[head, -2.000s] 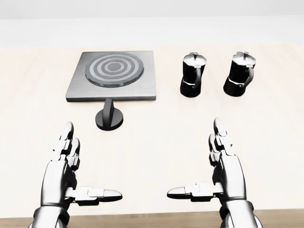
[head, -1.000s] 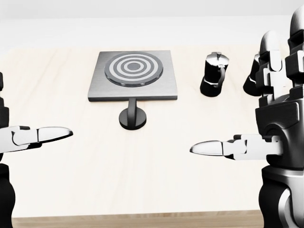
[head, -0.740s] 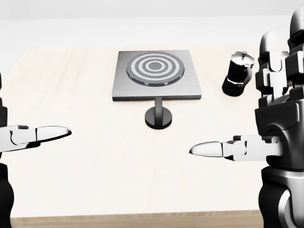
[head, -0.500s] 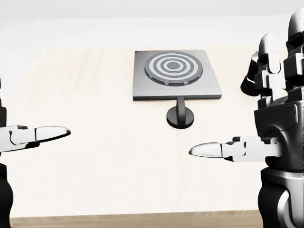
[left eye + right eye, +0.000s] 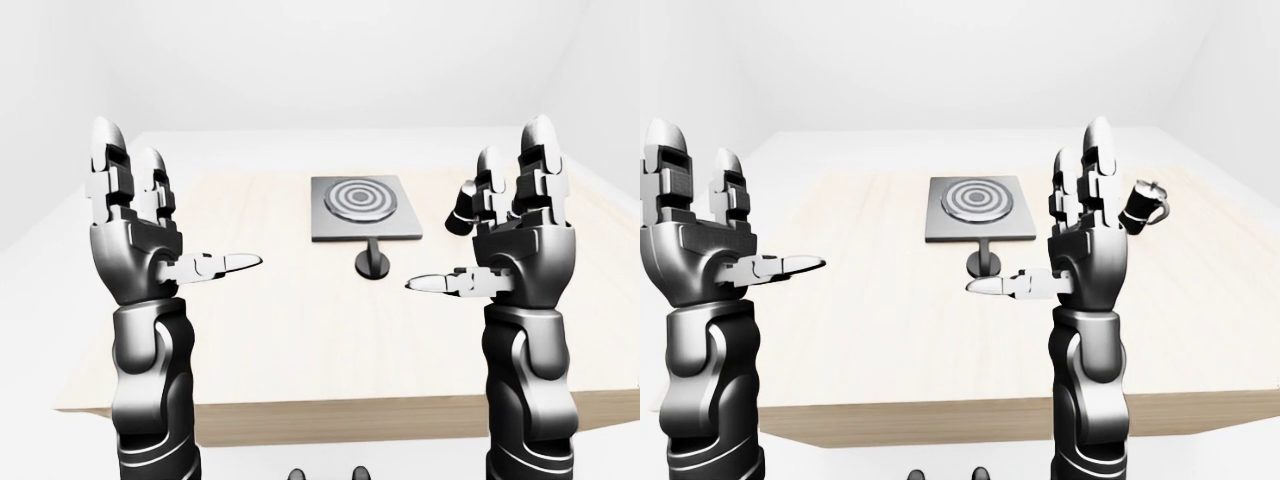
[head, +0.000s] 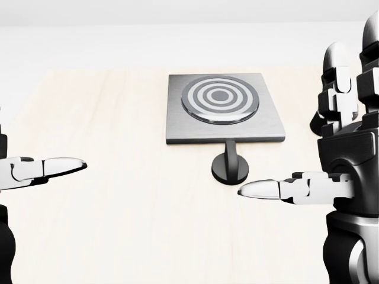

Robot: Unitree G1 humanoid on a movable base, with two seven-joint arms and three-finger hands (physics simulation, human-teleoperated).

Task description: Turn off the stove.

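knob [image 6: 230, 167] just below stove [image 6: 224, 107] | left hand [image 5: 135, 225], right hand [image 5: 520, 232] raised, fingers spread wide, empty | likely poised before reaching

My bench [image 6: 106, 225] looks like pale, matt wood with faint grain. The stove [image 6: 266, 127] is brushed grey metal, its ringed plate [image 6: 219, 98] smoother and slightly glossy. The knob [image 6: 230, 168] is glossy black. My fingers [image 6: 266, 189] gleam like polished metal over black joints.
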